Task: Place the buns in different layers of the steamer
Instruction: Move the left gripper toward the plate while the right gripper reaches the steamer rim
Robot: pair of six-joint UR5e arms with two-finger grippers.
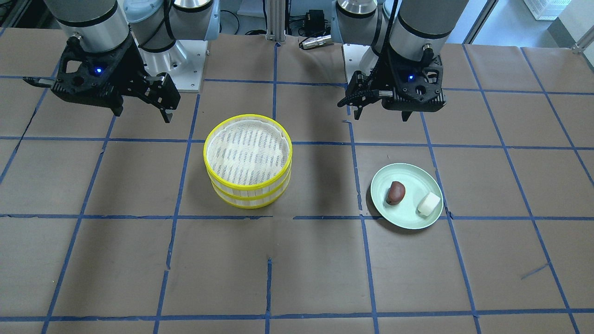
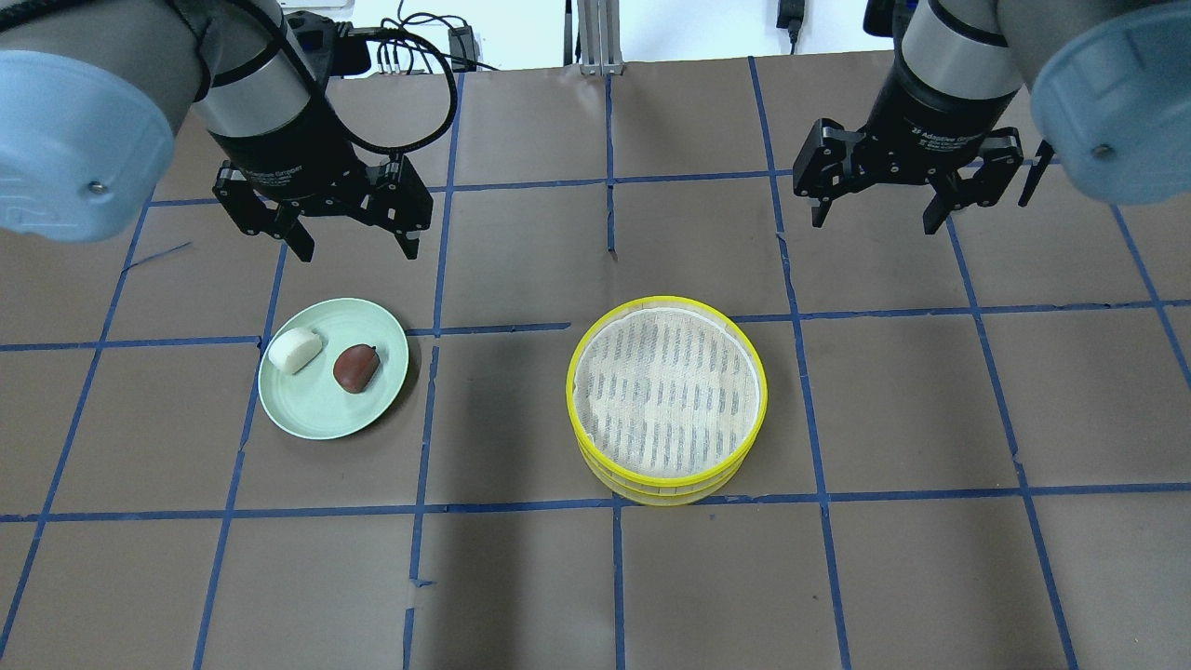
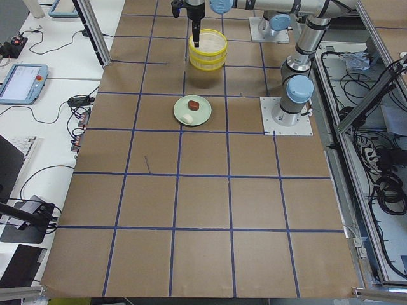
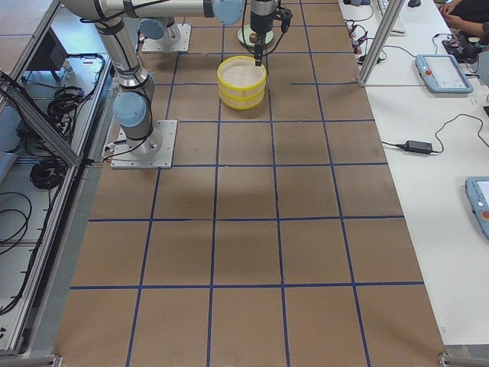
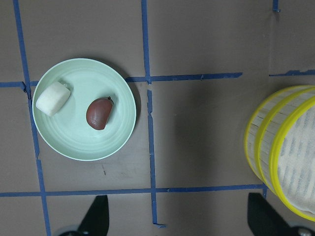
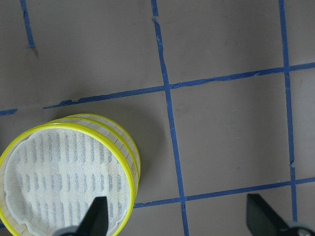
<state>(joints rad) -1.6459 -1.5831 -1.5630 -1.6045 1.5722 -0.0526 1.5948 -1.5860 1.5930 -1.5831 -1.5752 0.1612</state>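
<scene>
Two steamer layers with yellow rims stand stacked, the top layer [image 2: 666, 391] on the lower layer [image 1: 248, 198], and the white liner floor is bare. A reddish-brown bun [image 2: 356, 367] and a white blocky bun [image 2: 295, 350] lie side by side on a pale green plate [image 2: 316, 414]. My left gripper [image 2: 356, 247] is open and empty, raised near the plate. My right gripper [image 2: 875, 221] is open and empty, raised to the right of the steamer. The left wrist view shows both buns [image 5: 100, 113] [image 5: 52, 98] and the steamer's edge [image 5: 275, 147].
The table is brown paper with a blue tape grid [image 2: 609, 181]. The arm bases [image 1: 185, 69] stand at the robot's side of the table. Steamer and plate stand about one grid square apart.
</scene>
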